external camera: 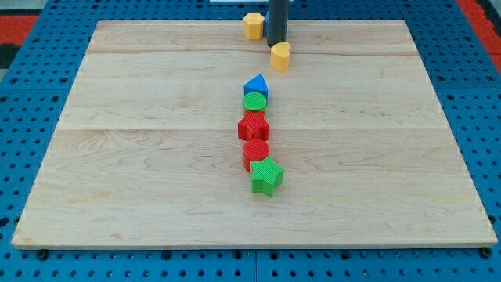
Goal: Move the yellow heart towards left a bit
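Near table's top edge: my tip (276, 44), bare rod holding nothing, sits just behind yellow heart (280, 56), yellow hexagon block (253, 25) beside. Risk: leftward push from here skids heart down toward blue block (257, 86).

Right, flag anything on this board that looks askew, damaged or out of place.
Nothing looks damaged or spilled. Five blocks form a tidy touching column mid-board: blue block, green round block, red star, red round block, green star. My tip sits between the yellow hexagon and yellow heart at the view's top.
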{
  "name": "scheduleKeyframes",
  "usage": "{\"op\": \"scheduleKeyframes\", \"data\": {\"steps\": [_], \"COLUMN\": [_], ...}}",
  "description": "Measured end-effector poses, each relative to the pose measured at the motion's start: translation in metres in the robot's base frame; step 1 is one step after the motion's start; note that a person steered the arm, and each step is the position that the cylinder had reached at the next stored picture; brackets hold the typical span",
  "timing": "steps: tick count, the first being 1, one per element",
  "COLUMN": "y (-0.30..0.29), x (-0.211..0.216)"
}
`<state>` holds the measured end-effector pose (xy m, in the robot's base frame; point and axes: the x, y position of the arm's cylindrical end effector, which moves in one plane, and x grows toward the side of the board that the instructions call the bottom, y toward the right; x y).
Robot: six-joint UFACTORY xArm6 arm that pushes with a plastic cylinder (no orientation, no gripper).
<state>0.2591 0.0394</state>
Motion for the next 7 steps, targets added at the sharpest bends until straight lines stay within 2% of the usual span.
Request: {"op": "scheduleKeyframes", "data": {"steps": [1,3,4,5,6,7], "y": [0.009,0.065,0.069,0.067,0.034,0.023], "x": [0.001,0.01,0.019,0.037,0.05,0.039]}}
